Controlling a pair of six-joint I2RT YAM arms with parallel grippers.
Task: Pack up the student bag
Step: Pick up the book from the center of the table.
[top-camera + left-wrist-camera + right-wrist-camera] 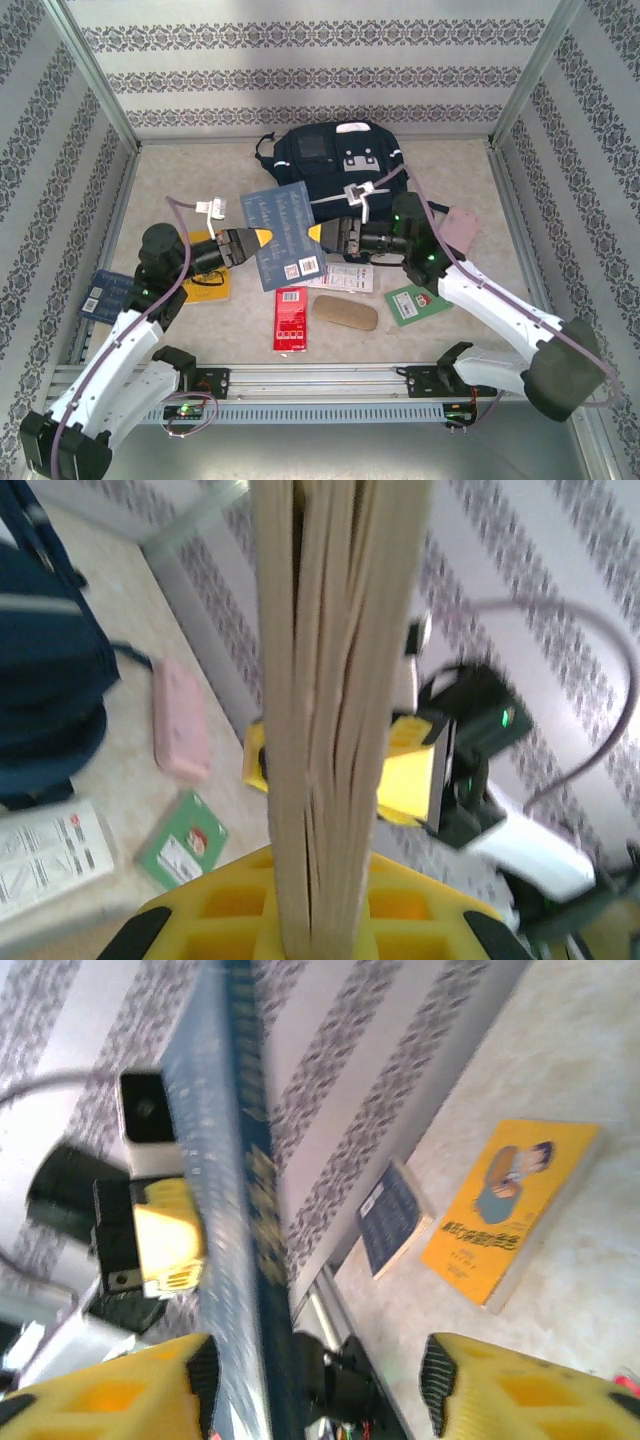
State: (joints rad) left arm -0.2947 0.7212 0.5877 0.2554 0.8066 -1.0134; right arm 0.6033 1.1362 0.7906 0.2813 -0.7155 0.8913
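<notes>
The student bag (330,160), navy with grey-white patches, lies at the back centre of the table; its dark side (40,680) also sits at the left of the left wrist view. A blue book (285,232) hangs upright in the air between both arms. My left gripper (245,243) is shut on its left edge, and the pale page block (335,680) runs down into the yellow jaws (320,920). My right gripper (325,233) is open at the book's right edge. The blue cover (225,1190) stands beside the left finger (200,1370), with a wide gap to the other finger (440,1380).
On the table lie a yellow book (210,280), a dark blue booklet (105,292), a red book (291,318), a tan case (345,312), a white leaflet (340,277), a green booklet (418,304) and a pink item (458,228). Patterned walls close in three sides.
</notes>
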